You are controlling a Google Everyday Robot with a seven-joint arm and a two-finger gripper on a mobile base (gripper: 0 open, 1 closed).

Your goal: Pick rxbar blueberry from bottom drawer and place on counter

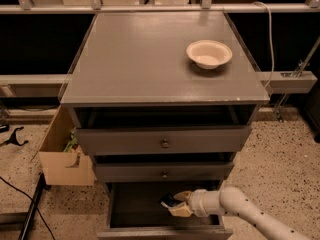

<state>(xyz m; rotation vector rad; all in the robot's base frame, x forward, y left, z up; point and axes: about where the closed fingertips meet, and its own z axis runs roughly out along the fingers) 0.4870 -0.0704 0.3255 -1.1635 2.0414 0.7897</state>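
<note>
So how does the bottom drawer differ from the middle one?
The bottom drawer is pulled far out, its dark inside showing; the middle drawer sits nearly shut. The bottom drawer has the gripper reaching in at a dark rxbar blueberry; the middle drawer's inside is hidden. The middle drawer's front carries a small knob; none shows on the bottom drawer. Both are grey and about equally wide.
</note>
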